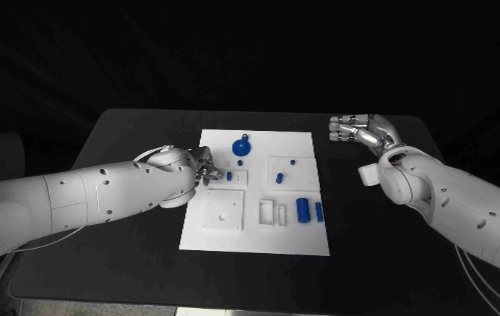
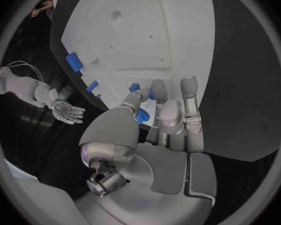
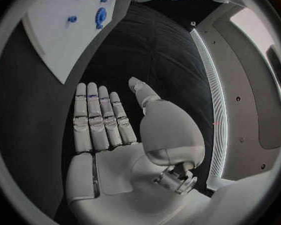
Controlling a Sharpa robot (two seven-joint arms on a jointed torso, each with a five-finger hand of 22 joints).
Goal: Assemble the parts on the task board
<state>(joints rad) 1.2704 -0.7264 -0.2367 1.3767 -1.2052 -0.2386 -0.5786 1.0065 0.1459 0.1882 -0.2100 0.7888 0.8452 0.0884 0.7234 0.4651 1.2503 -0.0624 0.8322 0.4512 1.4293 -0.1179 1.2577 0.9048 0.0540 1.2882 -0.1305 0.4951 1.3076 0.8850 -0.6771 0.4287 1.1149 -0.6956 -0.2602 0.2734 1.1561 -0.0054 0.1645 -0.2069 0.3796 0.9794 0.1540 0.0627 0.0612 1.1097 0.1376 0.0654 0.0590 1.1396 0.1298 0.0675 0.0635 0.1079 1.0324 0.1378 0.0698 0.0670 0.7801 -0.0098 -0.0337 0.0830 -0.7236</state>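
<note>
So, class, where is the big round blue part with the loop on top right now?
In the head view, the round blue part lies near the far edge of the white board, left of middle, just beyond the left robot hand.

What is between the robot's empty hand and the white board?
Nothing but bare black table lies between the right hand and the task board. The head view and right wrist view both show that.

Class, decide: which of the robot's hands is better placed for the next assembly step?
Left. The left hand is over the task board, its fingers at a blue part; the right hand hangs open beside the board.
</note>
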